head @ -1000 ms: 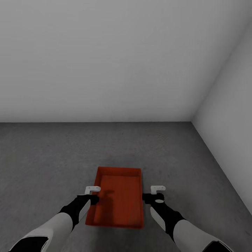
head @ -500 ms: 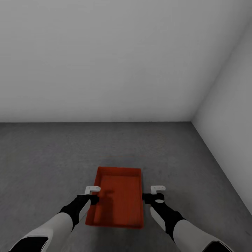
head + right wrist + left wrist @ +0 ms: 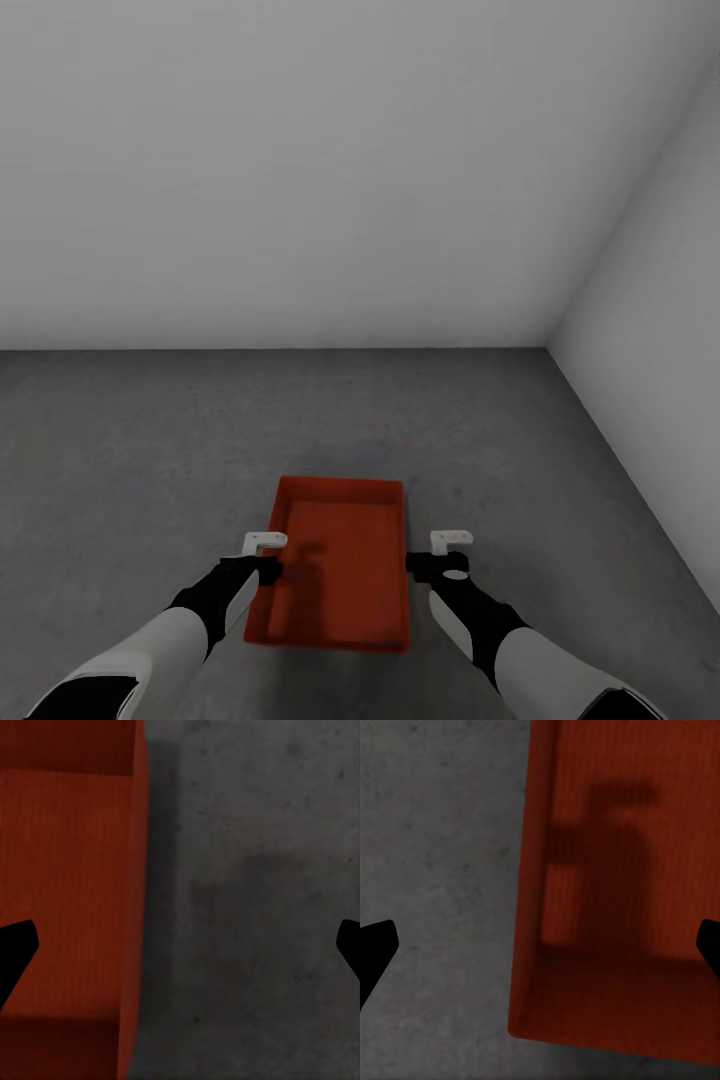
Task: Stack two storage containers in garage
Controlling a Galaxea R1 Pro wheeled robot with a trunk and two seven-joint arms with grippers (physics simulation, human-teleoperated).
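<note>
We see one orange-red rectangular lidless container (image 3: 338, 565) set on the dark grey concrete floor (image 3: 130, 440), our left end effector (image 3: 268, 560) and right end effector (image 3: 425, 556) spread wide astride its side walls, second container not in view.

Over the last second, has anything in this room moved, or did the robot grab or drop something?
Nothing visibly changed. The orange-red storage container sits in the same spot on the grey concrete floor. The left gripper and right gripper hang open over its two long walls just as before, each with one fingertip on either side of a wall, neither closed on it.
</note>
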